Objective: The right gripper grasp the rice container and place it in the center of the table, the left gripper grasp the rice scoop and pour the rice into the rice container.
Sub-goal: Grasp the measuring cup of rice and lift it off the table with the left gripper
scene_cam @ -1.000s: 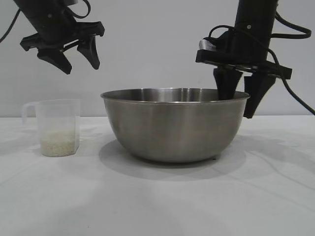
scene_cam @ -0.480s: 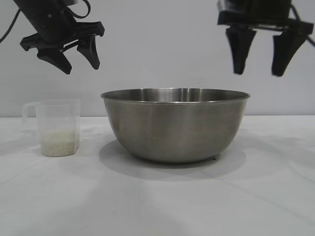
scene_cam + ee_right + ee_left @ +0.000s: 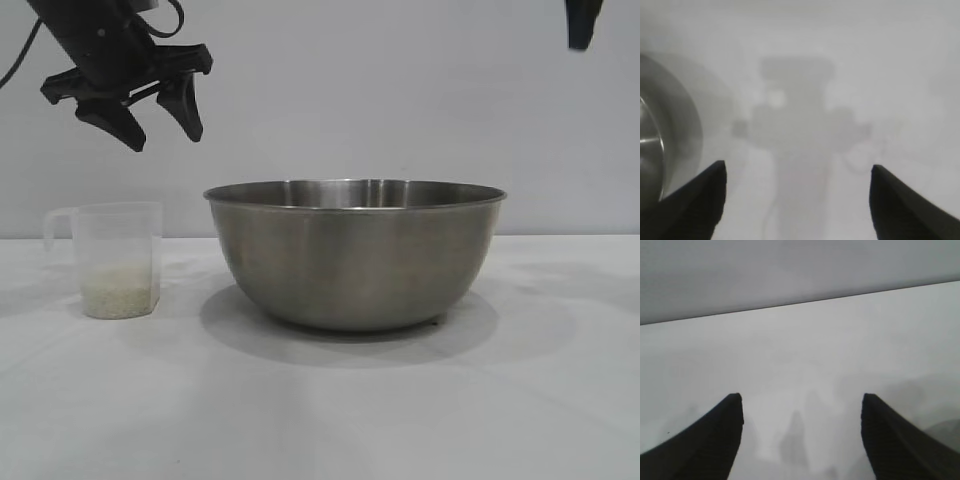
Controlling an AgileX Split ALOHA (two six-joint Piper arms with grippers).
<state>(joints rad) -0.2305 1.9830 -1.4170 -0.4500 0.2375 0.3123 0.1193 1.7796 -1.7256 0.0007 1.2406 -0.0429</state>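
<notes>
The rice container (image 3: 355,255), a large steel bowl, stands in the middle of the table (image 3: 320,410); part of its side (image 3: 660,135) shows in the right wrist view. The rice scoop (image 3: 120,258), a clear plastic cup with a pale layer of rice (image 3: 120,296) at its bottom, stands to the bowl's left. My left gripper (image 3: 165,135) (image 3: 802,397) hangs open above the scoop, with nothing between its fingers. My right gripper (image 3: 797,167) is open and empty, high above the table to the bowl's right. Only one of its fingertips (image 3: 580,30) shows at the exterior view's top edge.
A plain grey wall (image 3: 400,100) stands behind the table. Bare white surface lies in front of the bowl and to its right.
My right gripper has let go of the bowl's right rim and risen up and to the right, almost out of the exterior view. The bowl, scoop and left gripper have stayed still.
</notes>
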